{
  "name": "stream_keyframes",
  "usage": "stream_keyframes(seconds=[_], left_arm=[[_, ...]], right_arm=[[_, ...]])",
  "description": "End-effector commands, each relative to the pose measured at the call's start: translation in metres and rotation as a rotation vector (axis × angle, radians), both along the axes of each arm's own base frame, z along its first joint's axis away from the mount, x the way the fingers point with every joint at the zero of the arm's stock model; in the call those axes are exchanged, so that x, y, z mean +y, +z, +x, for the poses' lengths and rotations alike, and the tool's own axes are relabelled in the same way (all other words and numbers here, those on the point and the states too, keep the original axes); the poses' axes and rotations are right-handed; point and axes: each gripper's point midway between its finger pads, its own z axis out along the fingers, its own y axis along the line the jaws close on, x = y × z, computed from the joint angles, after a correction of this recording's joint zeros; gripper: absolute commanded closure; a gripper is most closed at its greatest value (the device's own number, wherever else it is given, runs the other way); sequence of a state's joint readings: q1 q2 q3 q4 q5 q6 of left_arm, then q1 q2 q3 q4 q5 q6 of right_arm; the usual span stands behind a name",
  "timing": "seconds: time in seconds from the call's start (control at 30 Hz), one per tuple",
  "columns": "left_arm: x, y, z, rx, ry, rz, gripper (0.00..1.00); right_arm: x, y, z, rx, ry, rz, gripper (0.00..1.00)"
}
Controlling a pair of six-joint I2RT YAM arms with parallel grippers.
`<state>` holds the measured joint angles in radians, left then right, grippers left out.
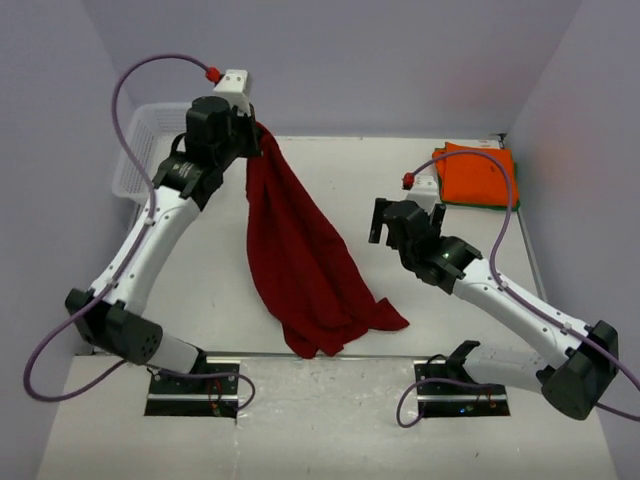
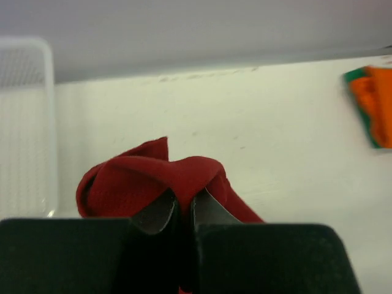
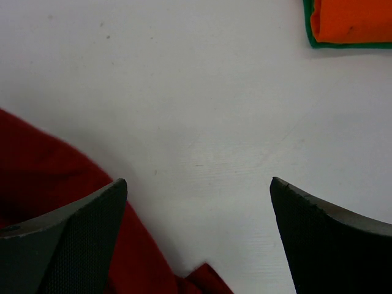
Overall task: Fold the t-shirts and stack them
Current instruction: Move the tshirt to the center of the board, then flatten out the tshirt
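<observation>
Bench (image 1: 340, 170): white and flat, closed in by pale lilac walls; the two arm bases sit at the lower edge of the overhead view.
Left gripper (image 1: 256, 130): raised high at the upper left of the overhead view and clamped on a bunched edge of cloth. Its own camera shows the jaws nearly together with red fabric pinched between them (image 2: 182, 205).
Dark red t-shirt (image 1: 300, 260): hangs from that pinch in a long drape, its lower end resting in a crumpled heap on the bench near the lower centre. Lifting it this way probably lets its own weight pull the cloth straight, so that a second corner can be found.
Right gripper (image 1: 408, 222): held well above the bench at centre right, jaws spread wide with nothing between them. In its wrist view (image 3: 199, 184) bare bench shows in the gap and red cloth (image 3: 37, 165) lies beside the left finger. It appears placed to take a free edge of the hanging shirt.
Orange t-shirt (image 1: 478, 177): folded flat at the upper right corner of the bench, well apart from the red one; likely the start of the stack.
Green t-shirt (image 3: 308, 24): only a thin border shows from under the orange one.
White mesh basket (image 1: 140, 150): at the upper left edge, behind the left arm.
Stage, as judged: the red shirt is not yet spread or folded.
</observation>
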<state>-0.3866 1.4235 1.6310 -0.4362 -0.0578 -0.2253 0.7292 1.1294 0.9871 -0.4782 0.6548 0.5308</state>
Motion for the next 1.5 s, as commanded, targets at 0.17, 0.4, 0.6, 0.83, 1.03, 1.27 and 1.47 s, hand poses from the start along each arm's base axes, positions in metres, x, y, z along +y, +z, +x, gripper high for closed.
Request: stream_keyframes(seconds=[0.17, 0.4, 0.6, 0.83, 1.03, 1.27, 1.47], left_arm=[[0.096, -0.057, 0.087, 0.092, 0.461, 0.178, 0.33], [0.056, -0.024, 0.018, 0.074, 0.401, 0.088, 0.07], [-0.05, -0.131, -0.088, 0.325, -0.009, 0.02, 0.52], [-0.102, -0.253, -0.174, 0.544, -0.203, 0.098, 0.87], [-0.138, -0.286, -0.215, 0.589, -0.301, 0.168, 0.44], [-0.146, -0.308, -0.225, 0.615, -0.299, 0.211, 0.41], [-0.149, -0.32, -0.22, 0.616, -0.284, 0.219, 0.41]], right_arm=[[-0.003, -0.01, -0.003, 0.037, -0.047, -0.004, 0.01], [0.024, -0.012, -0.032, 0.113, 0.163, 0.106, 0.08], [0.055, -0.067, -0.079, 0.28, 0.316, 0.134, 0.12], [0.053, -0.101, -0.088, 0.352, 0.268, 0.116, 0.1], [0.043, -0.119, -0.097, 0.408, 0.196, 0.128, 0.07], [0.021, -0.161, -0.123, 0.497, 0.085, 0.171, 0.12], [0.021, -0.18, -0.143, 0.571, 0.058, 0.21, 0.21]])
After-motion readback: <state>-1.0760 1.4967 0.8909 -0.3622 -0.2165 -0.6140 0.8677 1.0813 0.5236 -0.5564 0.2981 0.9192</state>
